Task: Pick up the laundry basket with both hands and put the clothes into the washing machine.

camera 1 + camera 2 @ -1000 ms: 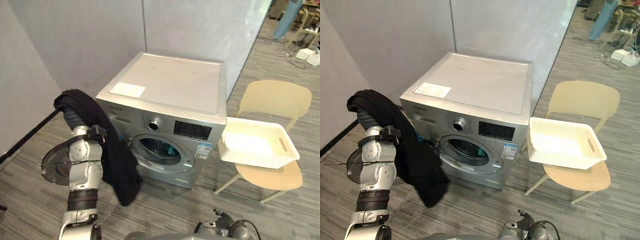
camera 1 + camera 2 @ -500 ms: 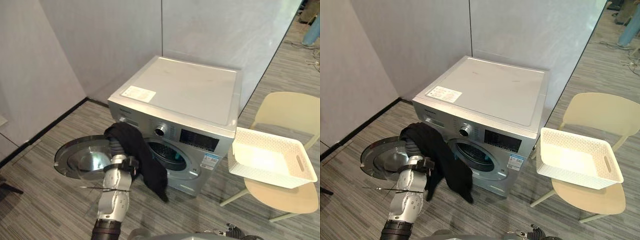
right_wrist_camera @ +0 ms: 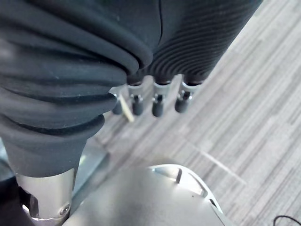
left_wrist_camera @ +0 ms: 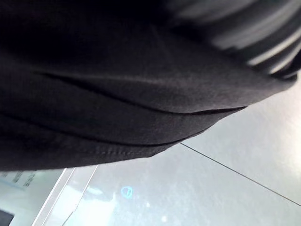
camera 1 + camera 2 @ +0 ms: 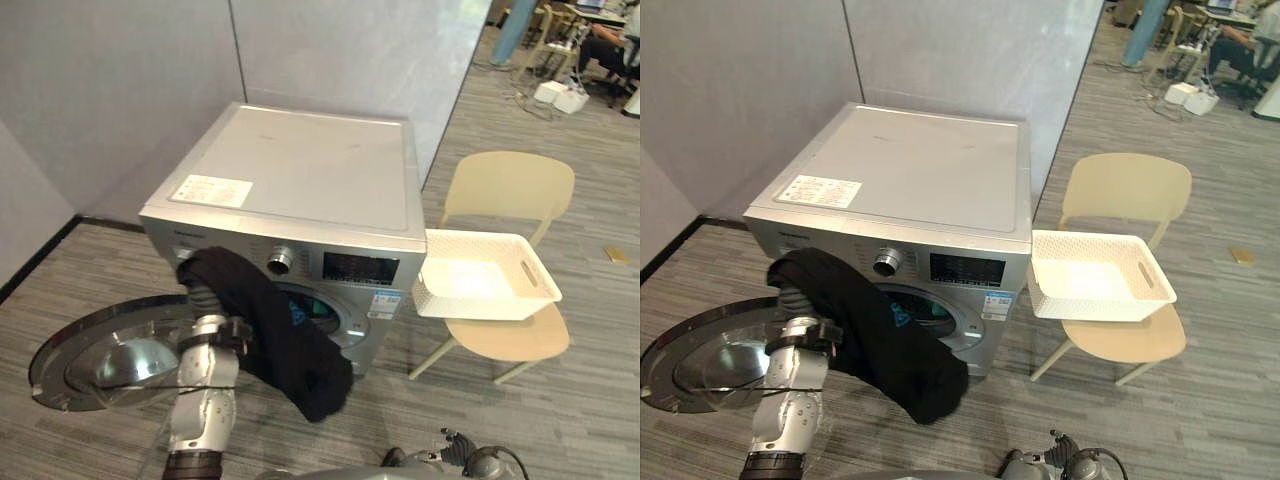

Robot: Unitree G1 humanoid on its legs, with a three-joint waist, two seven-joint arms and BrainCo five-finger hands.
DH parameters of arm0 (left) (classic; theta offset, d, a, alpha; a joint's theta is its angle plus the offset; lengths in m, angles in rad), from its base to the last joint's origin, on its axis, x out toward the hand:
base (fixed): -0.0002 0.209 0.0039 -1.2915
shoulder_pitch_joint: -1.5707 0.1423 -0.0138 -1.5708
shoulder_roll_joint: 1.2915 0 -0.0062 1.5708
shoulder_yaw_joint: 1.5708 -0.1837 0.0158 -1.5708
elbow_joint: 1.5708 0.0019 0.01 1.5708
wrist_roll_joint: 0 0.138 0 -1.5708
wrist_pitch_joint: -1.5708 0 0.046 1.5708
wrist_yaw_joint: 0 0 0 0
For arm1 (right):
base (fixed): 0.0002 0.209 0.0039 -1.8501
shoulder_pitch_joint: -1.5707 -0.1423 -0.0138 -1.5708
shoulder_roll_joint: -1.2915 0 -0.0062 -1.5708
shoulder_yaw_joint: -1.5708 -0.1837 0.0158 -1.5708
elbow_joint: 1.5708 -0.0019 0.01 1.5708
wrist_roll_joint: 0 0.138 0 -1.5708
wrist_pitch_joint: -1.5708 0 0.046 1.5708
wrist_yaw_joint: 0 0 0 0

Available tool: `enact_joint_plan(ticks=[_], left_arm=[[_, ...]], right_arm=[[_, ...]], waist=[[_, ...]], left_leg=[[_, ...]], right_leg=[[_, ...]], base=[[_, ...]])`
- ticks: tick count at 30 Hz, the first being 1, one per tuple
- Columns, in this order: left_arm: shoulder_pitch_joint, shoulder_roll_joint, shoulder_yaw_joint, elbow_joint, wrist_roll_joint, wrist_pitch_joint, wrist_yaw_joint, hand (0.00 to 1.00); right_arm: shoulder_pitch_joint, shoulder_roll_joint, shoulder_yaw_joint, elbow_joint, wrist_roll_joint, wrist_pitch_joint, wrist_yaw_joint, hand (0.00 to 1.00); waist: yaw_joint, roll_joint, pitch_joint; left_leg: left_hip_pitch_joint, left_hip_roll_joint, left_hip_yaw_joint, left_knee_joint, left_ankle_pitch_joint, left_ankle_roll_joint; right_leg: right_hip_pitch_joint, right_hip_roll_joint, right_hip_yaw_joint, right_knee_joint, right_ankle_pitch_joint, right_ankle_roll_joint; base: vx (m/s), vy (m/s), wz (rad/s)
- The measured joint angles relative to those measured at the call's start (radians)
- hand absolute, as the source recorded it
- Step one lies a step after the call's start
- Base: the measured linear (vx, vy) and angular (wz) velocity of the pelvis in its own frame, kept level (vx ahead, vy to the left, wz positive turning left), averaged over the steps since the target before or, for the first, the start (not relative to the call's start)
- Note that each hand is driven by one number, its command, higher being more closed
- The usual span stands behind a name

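Nearest, at the bottom edge of the eye views, the right hand (image 3: 157, 101) hangs over the grey floor (image 3: 244, 108) with its fingers loose and straight, holding nothing.

At lower left the left hand (image 5: 204, 296) is raised with a black garment (image 5: 280, 340) draped over it. The cloth covers the hand, so whether it clasps the garment or merely carries it cannot be told. The garment's loose end hangs toward lower centre, in front of the drum (image 5: 325, 312), not yet inside.

To the left, the round door (image 5: 100, 355) lies swung wide open. Behind it, in mid-frame, stands the washer (image 5: 300, 170), and a bit of blue-green shows in the drum's mouth. That may be laundry already loaded, but it is too small to be sure.

At right the white basket (image 5: 480, 238) rests on the seat of a pale chair (image 5: 505, 185), just beside the washer, and looks empty.

By this reading the basket has been brought over and emptied, and the black garment may be the last piece. What remains is to pass it through the opening and let go.
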Motion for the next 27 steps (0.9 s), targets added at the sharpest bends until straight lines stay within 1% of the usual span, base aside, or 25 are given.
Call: enact_joint_plan(ticks=[1,3,4,6,7,8,9,10,11,12,13,14,15,16,17,18,19,20,21,22,23,24,25,26,27], left_arm=[[-0.001,-0.003,0.020,0.000,0.000,0.000,0.008,1.00],[-0.006,-0.005,0.025,0.000,0.001,0.000,0.022,1.00],[-0.012,-0.013,0.025,0.000,0.001,0.000,0.025,1.00],[-0.019,-0.024,0.026,0.000,0.003,-0.001,0.025,1.00],[-0.023,-0.032,0.026,0.000,0.003,-0.002,0.025,1.00],[-0.021,-0.042,0.023,0.000,0.000,-0.005,0.025,1.00],[-0.015,-0.047,0.021,0.000,-0.003,-0.007,0.025,1.00],[0.000,-0.045,0.024,0.001,-0.017,-0.008,0.028,1.00],[0.007,-0.041,0.020,0.001,-0.019,-0.008,0.027,1.00],[0.011,-0.038,0.013,0.000,-0.019,-0.008,0.024,1.00],[0.011,-0.038,0.005,-0.002,-0.019,-0.008,0.023,1.00],[0.012,-0.036,-0.009,-0.006,-0.019,-0.008,0.022,1.00],[0.019,-0.034,-0.016,-0.024,-0.019,-0.005,0.019,1.00],[0.022,-0.034,-0.015,-0.027,-0.019,-0.005,0.019,1.00],[0.026,-0.031,-0.014,-0.030,-0.019,-0.005,0.020,1.00],[0.041,-0.037,-0.014,-0.030,-0.019,-0.005,0.020,1.00],[0.051,-0.037,-0.010,-0.030,-0.019,-0.005,0.021,1.00],[0.068,-0.026,-0.003,-0.030,-0.019,-0.003,0.023,1.00],[0.068,-0.023,0.003,-0.030,-0.019,-0.003,0.024,1.00],[0.063,-0.022,0.013,-0.029,-0.019,-0.001,0.024,1.00],[0.062,-0.023,0.015,-0.029,-0.018,0.011,0.025,1.00],[0.062,-0.024,0.017,-0.029,-0.018,0.017,0.029,1.00],[0.059,-0.022,0.021,-0.029,-0.017,0.017,0.036,1.00],[0.056,-0.020,0.021,-0.030,-0.016,0.015,0.046,1.00],[0.051,-0.020,0.024,-0.030,-0.016,0.014,0.063,1.00]], right_arm=[[0.000,-0.001,-0.009,0.000,0.000,0.001,0.000,0.00],[0.001,-0.009,-0.027,0.001,0.001,0.000,0.001,0.00],[0.005,-0.018,-0.027,0.002,0.002,-0.001,0.003,0.00],[0.014,-0.021,-0.040,0.014,0.004,-0.001,0.003,0.00],[0.018,-0.022,-0.052,0.038,0.006,0.000,0.002,0.00],[0.018,-0.029,-0.064,0.060,0.006,0.011,0.000,0.00],[0.013,-0.033,-0.064,0.071,0.007,0.021,-0.002,0.00],[0.010,-0.037,-0.066,0.080,0.009,0.032,-0.006,0.00],[0.007,-0.036,-0.071,0.080,0.013,0.039,-0.011,0.00],[0.004,-0.035,-0.096,0.080,0.015,0.055,-0.030,0.00],[-0.002,-0.037,-0.103,0.080,0.016,0.062,-0.040,0.00],[-0.009,-0.039,-0.113,0.080,0.020,0.062,-0.046,0.00],[-0.027,-0.034,-0.113,0.080,0.025,0.061,-0.054,0.00],[-0.031,-0.031,-0.113,0.080,0.026,0.060,-0.057,0.00],[-0.037,-0.021,-0.112,0.081,0.028,0.059,-0.064,0.00],[-0.036,-0.017,-0.110,0.081,0.045,0.058,-0.067,0.00],[-0.034,-0.013,-0.109,0.081,0.046,0.058,-0.068,0.00],[-0.032,0.013,-0.100,0.082,0.046,0.055,-0.071,0.00],[-0.032,0.020,-0.097,0.082,0.046,0.052,-0.072,0.00],[-0.032,0.027,-0.098,0.086,0.046,0.048,-0.077,0.00],[-0.035,0.027,-0.102,0.089,0.047,0.050,-0.085,0.00],[-0.037,0.027,-0.104,0.088,0.052,0.049,-0.087,0.00],[-0.038,0.026,-0.105,0.088,0.055,0.049,-0.086,0.00],[-0.038,0.026,-0.105,0.087,0.054,0.048,-0.085,0.00],[-0.040,0.029,-0.105,0.086,0.053,0.047,-0.082,0.00]], waist=[[-0.002,-0.009,-0.005],[-0.003,0.005,0.002],[-0.004,0.013,0.000],[-0.008,0.024,-0.005],[-0.010,0.032,-0.002],[-0.006,0.045,0.004],[0.006,0.054,0.009],[0.025,0.061,0.017],[0.026,0.040,0.029],[0.027,0.017,0.034],[0.026,0.012,0.036],[0.025,0.005,0.038],[0.026,-0.011,0.048],[0.026,-0.017,0.051],[0.027,-0.027,0.056],[0.032,-0.026,0.058],[0.041,-0.019,0.053],[0.052,-0.060,0.046],[0.052,-0.073,0.042],[0.050,-0.091,0.047],[0.054,-0.094,0.053],[0.053,-0.084,0.059],[0.052,-0.088,0.057],[0.053,-0.081,0.060],[0.052,-0.073,0.064]], left_leg=[[0.001,-0.002,-0.001,0.001,0.001,-0.001],[-0.007,-0.004,-0.015,-0.001,0.007,-0.008],[-0.015,-0.008,-0.048,0.001,0.008,-0.010],[-0.042,0.005,-0.109,0.038,0.007,-0.012],[-0.089,0.018,-0.156,0.111,0.007,-0.013],[-0.163,0.051,-0.191,0.258,0.012,-0.005],[-0.195,0.071,-0.197,0.327,0.020,0.006],[-0.240,0.105,-0.196,0.426,0.060,0.014],[-0.267,0.112,-0.192,0.482,0.108,0.027],[-0.295,0.109,-0.167,0.469,0.069,0.033],[-0.309,0.103,-0.157,0.437,0.056,0.034],[-0.335,0.086,-0.153,0.377,0.050,0.034],[-0.365,0.072,-0.153,0.264,0.055,0.029],[-0.369,0.072,-0.153,0.240,0.056,0.028],[-0.377,0.075,-0.155,0.176,0.071,0.015],[-0.361,0.086,-0.166,0.093,0.161,-0.007],[-0.346,0.088,-0.172,0.094,0.210,-0.011],[-0.342,0.086,-0.161,0.130,0.194,-0.006],[-0.348,0.084,-0.161,0.152,0.177,-0.006],[-0.366,0.084,-0.158,0.206,0.141,0.002],[-0.370,0.091,-0.138,0.264,0.101,0.014],[-0.368,0.097,-0.117,0.295,0.077,0.027],[-0.349,0.097,-0.091,0.318,0.046,0.039],[-0.334,0.096,-0.069,0.318,0.027,0.043],[-0.310,0.093,-0.031,0.317,-0.001,0.052]], right_leg=[[0.002,0.002,0.005,-0.002,0.017,0.006],[0.004,0.007,0.009,0.012,0.015,0.009],[0.003,0.001,0.008,0.029,0.000,0.019],[0.021,-0.002,-0.035,0.047,-0.037,0.024],[0.050,0.007,-0.083,0.036,-0.063,0.025],[0.079,0.036,-0.118,0.015,-0.071,0.020],[0.094,0.053,-0.127,0.005,-0.073,0.016],[0.131,0.074,-0.137,-0.018,-0.078,0.002],[0.162,0.078,-0.150,-0.045,-0.078,0.002],[0.190,0.075,-0.160,-0.084,-0.072,-0.007],[0.195,0.075,-0.162,-0.100,-0.070,-0.010],[0.195,0.074,-0.162,-0.119,-0.065,-0.012],[0.197,0.074,-0.162,-0.143,-0.063,-0.003],[0.199,0.074,-0.162,-0.147,-0.062,-0.003],[0.205,0.076,-0.160,-0.153,-0.054,0.011],[0.221,0.097,-0.139,-0.159,-0.043,0.034],[0.227,0.104,-0.119,-0.161,-0.036,0.050],[0.231,0.098,-0.085,-0.170,-0.025,0.070],[0.230,0.096,-0.082,-0.172,-0.021,0.076],[0.228,0.085,-0.078,-0.158,-0.021,0.081],[0.216,0.064,-0.061,-0.107,-0.030,0.093],[0.196,0.040,-0.046,-0.041,-0.041,0.098],[0.160,-0.003,-0.039,0.053,-0.043,0.093],[0.145,-0.023,-0.043,0.094,-0.040,0.089],[0.126,-0.057,-0.059,0.144,-0.035,0.080]], base=[[0.00,0.000,0.00],[-0.01,-0.009,0.10],[-0.02,-0.039,0.39],[0.05,-0.068,0.74],[0.10,-0.158,1.04],[0.08,-0.182,0.88],[0.06,-0.176,0.42],[0.03,-0.126,0.19],[0.07,-0.191,0.38],[0.07,-0.157,0.41],[0.08,-0.136,0.39],[0.05,-0.015,0.14],[0.04,0.003,0.05],[0.05,0.041,-0.10],[0.13,0.119,-0.28],[0.18,0.170,-0.46],[0.25,0.215,-0.73],[0.21,0.151,-0.57],[0.26,0.179,-0.37],[0.23,0.216,-0.22],[0.23,0.298,-0.30],[0.16,0.310,-0.48],[0.10,0.255,-0.42],[0.06,0.250,-0.53],[0.04,0.197,-0.46]])
